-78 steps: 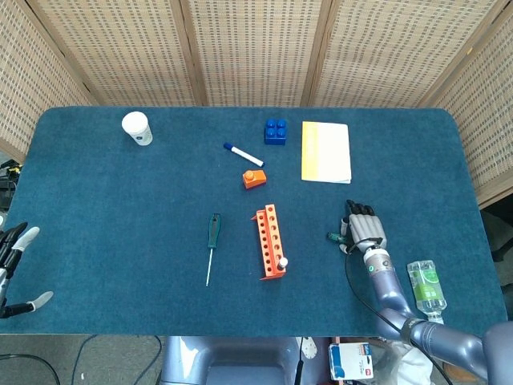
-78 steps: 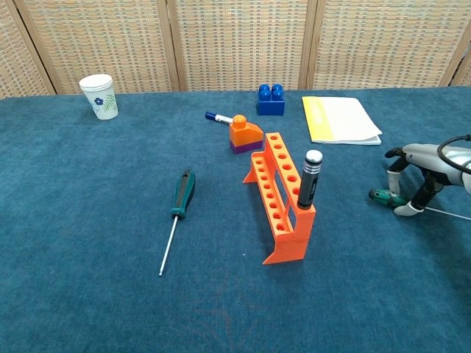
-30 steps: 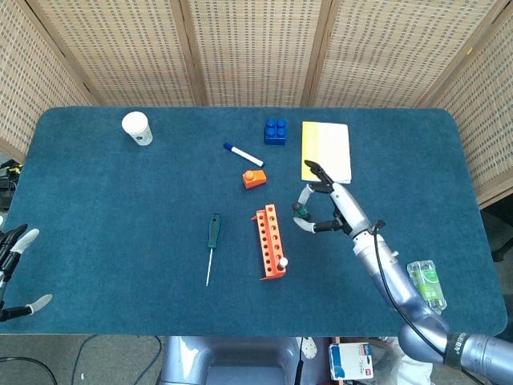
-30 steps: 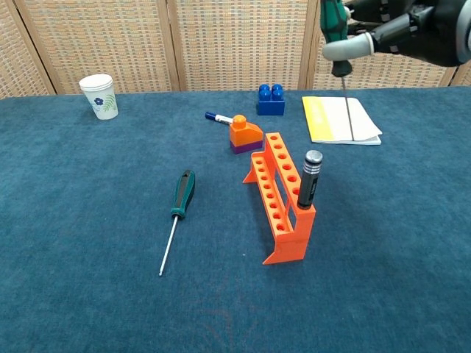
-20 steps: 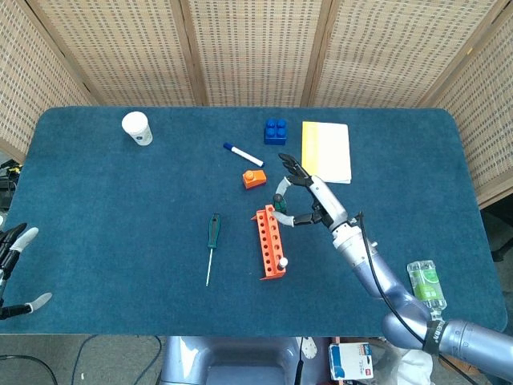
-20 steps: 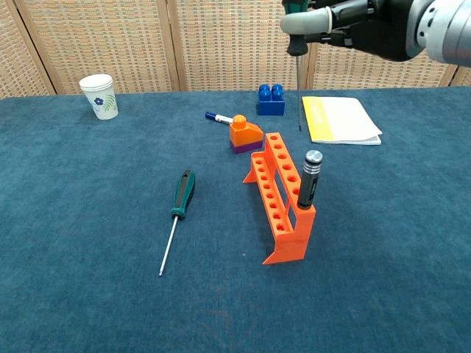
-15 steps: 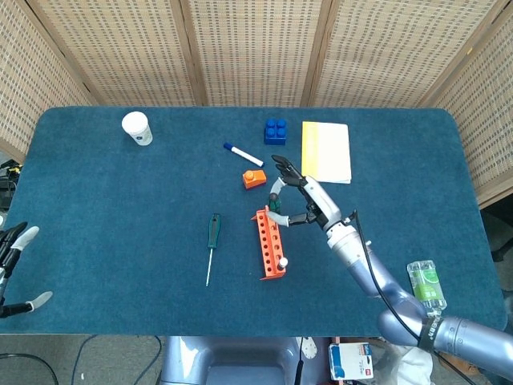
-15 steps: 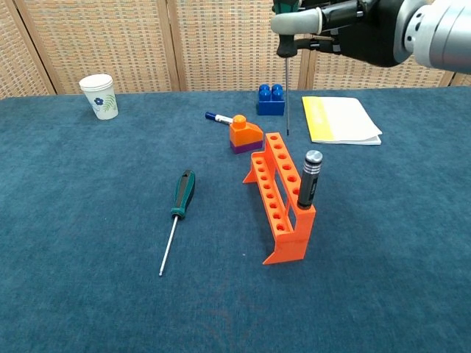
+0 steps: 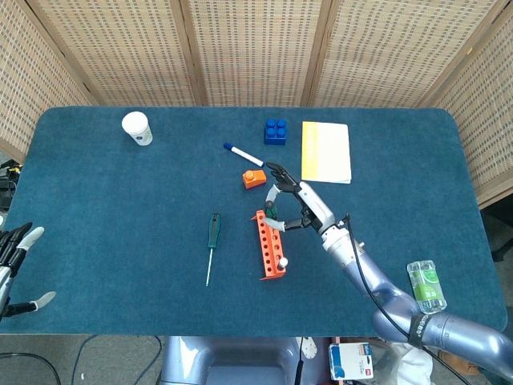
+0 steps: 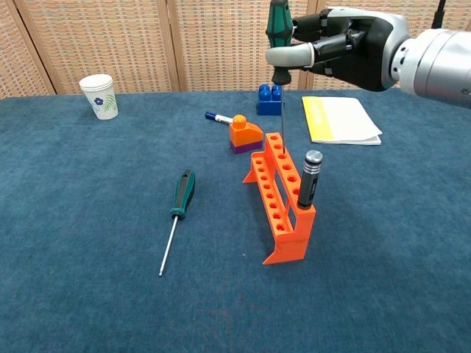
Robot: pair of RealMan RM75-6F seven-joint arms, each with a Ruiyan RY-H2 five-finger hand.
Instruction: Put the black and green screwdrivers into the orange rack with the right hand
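Left hand (image 9: pixel 14 269) at the lower-left edge of the head view, fingers spread, holding nothing. Paper cup (image 10: pixel 98 95) upper left. Screwdrivers, three: one black-and-green screwdriver (image 10: pixel 176 214) lying flat left of centre; a green-handled screwdriver (image 10: pixel 279 29) upright, pinched in the right hand (image 10: pixel 346 51), its shaft tip at the far holes of the orange rack (image 10: pixel 282 197); a black driver (image 10: pixel 308 179) standing in the rack's near end. Behind the rack: blue marker (image 10: pixel 218 117), orange block (image 10: pixel 245 134), blue brick (image 10: pixel 271 99). Yellow notepad (image 10: pixel 341 119) to the right; plastic bottle (image 9: pixel 426 285) at the lower right.
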